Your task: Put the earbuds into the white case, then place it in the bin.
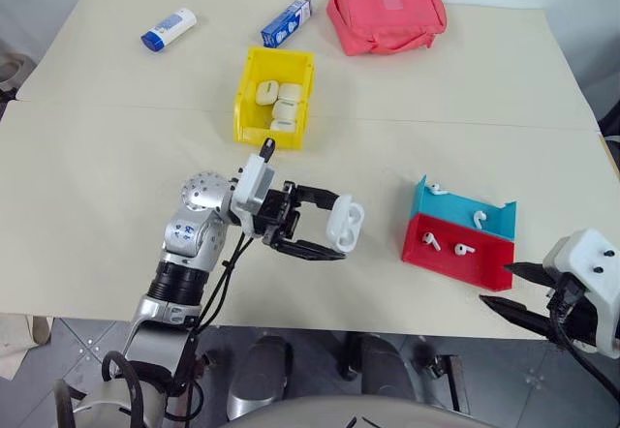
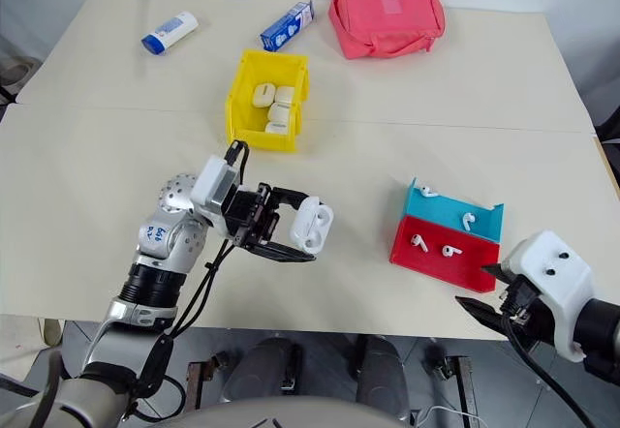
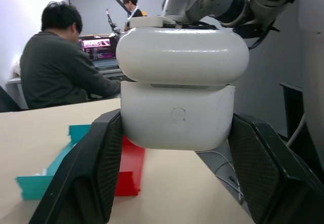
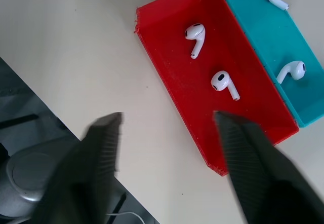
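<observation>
Mostly plastic on a matt tabletop, w/ one cloth item.

White case (image 3: pixel 177 89) is showing glossy smooth plastic; finger pads (image 3: pixel 96 168) gripping it are looking matt black w/ fine ribbed texture. Earbuds (image 4: pixel 195 34) are shining glossy white in the red/teal tray (image 4: pixel 167 57), smooth semi-matt plastic. Bin (image 1: pixel 248 89) is looking like smooth yellow plastic. Pink pouch (image 1: pixel 387 14) is reading as soft cloth. Table (image 1: pixel 97 205) is looking matt cream, smooth.

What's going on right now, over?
Left gripper shut on white case, lid open. Right gripper open above tray; four earbuds lie inside. Yellow bin holds cream cases. Nothing blocking.
</observation>
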Controlling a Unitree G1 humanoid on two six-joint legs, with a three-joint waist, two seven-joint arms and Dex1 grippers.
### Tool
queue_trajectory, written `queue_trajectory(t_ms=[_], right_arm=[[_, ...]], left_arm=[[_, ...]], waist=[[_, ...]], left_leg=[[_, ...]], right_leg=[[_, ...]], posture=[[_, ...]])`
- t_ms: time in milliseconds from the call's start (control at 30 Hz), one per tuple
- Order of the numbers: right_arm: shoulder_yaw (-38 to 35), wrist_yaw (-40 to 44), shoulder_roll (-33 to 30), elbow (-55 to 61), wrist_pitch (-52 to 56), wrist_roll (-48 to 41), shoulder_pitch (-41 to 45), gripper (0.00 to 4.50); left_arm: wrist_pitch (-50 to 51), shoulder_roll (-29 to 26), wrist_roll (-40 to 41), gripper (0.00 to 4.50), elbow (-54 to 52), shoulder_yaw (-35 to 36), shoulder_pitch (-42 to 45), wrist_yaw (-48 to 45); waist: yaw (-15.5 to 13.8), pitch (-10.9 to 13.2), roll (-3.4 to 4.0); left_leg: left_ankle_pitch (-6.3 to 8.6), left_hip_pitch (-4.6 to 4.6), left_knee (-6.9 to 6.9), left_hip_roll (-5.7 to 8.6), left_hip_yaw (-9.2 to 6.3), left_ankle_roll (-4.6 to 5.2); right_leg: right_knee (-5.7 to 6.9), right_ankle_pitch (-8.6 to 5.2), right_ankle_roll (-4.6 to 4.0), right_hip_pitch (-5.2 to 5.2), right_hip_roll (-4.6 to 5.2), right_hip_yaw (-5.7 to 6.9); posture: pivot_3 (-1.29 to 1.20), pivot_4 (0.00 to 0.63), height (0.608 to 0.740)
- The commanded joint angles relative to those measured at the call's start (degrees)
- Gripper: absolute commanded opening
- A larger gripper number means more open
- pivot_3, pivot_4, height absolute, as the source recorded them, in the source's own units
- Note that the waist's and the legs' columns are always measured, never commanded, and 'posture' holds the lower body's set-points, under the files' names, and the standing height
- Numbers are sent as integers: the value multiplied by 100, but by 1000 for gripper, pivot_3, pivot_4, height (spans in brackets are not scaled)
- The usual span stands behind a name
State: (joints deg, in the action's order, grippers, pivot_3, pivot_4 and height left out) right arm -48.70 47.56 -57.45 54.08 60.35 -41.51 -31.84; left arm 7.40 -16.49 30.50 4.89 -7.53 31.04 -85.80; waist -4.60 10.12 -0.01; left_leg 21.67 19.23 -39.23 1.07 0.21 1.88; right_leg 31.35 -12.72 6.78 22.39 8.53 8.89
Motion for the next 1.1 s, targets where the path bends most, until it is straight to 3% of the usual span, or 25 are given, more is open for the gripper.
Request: queue_trajectory(t_ms=[33, 167, 633, 833, 1100], right_arm=[[62, 9, -144, 87, -11, 134, 49, 2947], [318, -20, -270, 46, -72, 222, 205, 2078], [2380, 386, -1764, -1262, -832, 1138, 1628, 2078], [3542, 558, -1923, -1995, -1524, 1634, 2527, 2078], [4348, 855, -1833, -2485, -1996, 2072, 3109, 2078]], left_arm=[[67, 4, 154, 2751, -258, 5, -22, 89], [160, -18, 93, 2751, -286, -6, -35, 239], [205, -141, -60, 2751, -571, -139, -288, 633], [50, -331, -283, 2751, -644, -221, -286, 704], [61, -387, -364, 2751, -761, -275, -272, 920]], waist=[[-2, 0, 0], [4, 0, 0], [15, -3, 7], [29, -4, 7], [31, -5, 12]], left_leg=[[0, 0, 0, 0, 0, 0], [1, 0, 0, 0, 0, 1], [1, 7, 0, -2, -3, 1], [2, 7, 0, -1, -1, 0], [0, 10, 0, -1, 0, -1]], right_leg=[[0, 0, 0, 0, 0, 0], [-1, 0, 0, 0, 0, 0], [-37, 3, -2, 4, -2, 5], [-43, 6, -2, 4, -2, 4], [-37, 14, 3, 4, -2, 5]], posture=[[0, 150, 740], [0, 150, 740], [0, 150, 740], [0, 150, 740], [0, 150, 740]])
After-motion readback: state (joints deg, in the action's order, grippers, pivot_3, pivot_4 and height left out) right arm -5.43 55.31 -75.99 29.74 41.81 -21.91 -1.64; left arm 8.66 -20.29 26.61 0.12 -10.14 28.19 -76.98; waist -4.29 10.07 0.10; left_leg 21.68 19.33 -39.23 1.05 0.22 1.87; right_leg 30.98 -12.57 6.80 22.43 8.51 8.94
